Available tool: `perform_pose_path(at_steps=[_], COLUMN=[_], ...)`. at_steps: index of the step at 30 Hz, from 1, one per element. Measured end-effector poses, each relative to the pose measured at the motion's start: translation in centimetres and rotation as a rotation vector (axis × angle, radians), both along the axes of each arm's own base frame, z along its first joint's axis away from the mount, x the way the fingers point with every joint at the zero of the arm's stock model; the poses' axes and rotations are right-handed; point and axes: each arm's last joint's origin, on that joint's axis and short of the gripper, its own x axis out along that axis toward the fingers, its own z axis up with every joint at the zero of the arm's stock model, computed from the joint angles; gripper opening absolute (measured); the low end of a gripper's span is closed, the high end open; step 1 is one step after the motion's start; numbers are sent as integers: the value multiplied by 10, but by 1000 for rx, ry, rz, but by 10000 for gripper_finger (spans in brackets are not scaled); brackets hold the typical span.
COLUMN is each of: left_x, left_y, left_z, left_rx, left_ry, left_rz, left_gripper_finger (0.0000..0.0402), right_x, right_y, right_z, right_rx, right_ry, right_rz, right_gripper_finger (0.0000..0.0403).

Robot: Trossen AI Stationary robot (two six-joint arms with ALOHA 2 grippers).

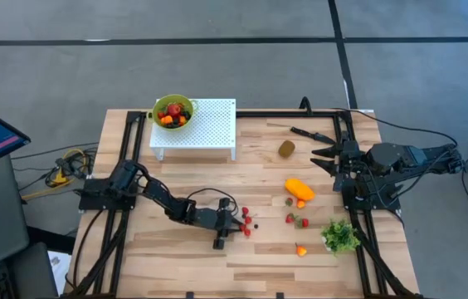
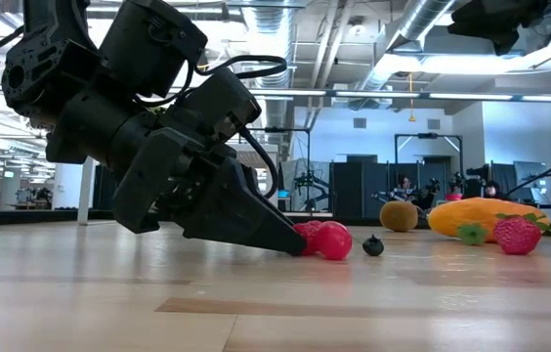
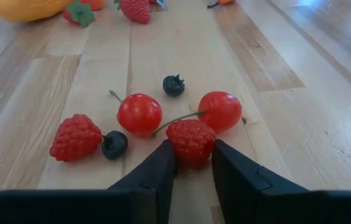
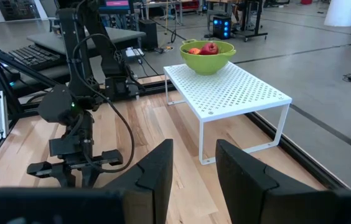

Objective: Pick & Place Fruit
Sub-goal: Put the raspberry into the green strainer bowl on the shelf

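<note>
- High view: several red, orange and dark fruits are already gathered in the green plastic bowl (image 1: pixel 173 110) on the white perforated metal rack (image 1: pixel 203 124). Left on the wooden counter (image 1: pixel 176 257) are the elongated orange fruit (image 1: pixel 299 188), the brownish oval kiwi (image 1: pixel 286 149) and scattered berries.
- Low view: the left gripper (image 2: pixel 300 244) is lowered to the counter at the red berry cluster.
- Left wrist view: a red raspberry (image 3: pixel 190 140) is seen between the fingers, which are set against its sides; it has not yet been lifted. Two red cherries (image 3: pixel 139 114) lie beside it.
- Right wrist view: the right gripper (image 4: pixel 194 165) is held partly open and empty, waiting at the counter's right side.
</note>
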Motion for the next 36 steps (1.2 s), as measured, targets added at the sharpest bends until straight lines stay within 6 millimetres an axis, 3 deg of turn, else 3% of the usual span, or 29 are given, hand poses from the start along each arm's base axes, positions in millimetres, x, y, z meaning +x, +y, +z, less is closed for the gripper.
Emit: perform_pose_path(at_steps=[8, 17, 22, 30, 36], left_x=[0, -2, 0, 16, 15], left_y=[-1, -5, -5, -7, -7], left_z=[0, 0, 1, -9, -11], left_rx=[-2, -9, -4, -3, -1], left_ry=[1, 2, -6, -23, -9], left_rz=[-7, -33, -26, -12, -17], left_gripper_finger=[102, 190, 218, 214, 200], right_x=[0, 0, 0, 0, 0], right_y=[0, 0, 0, 0, 0], right_z=[0, 0, 0, 0, 0], right_rx=[0, 0, 0, 0, 0], right_ry=[0, 0, 0, 0, 0], right_rz=[0, 0, 0, 0, 0], right_gripper_finger=[116, 116, 116, 116, 116])
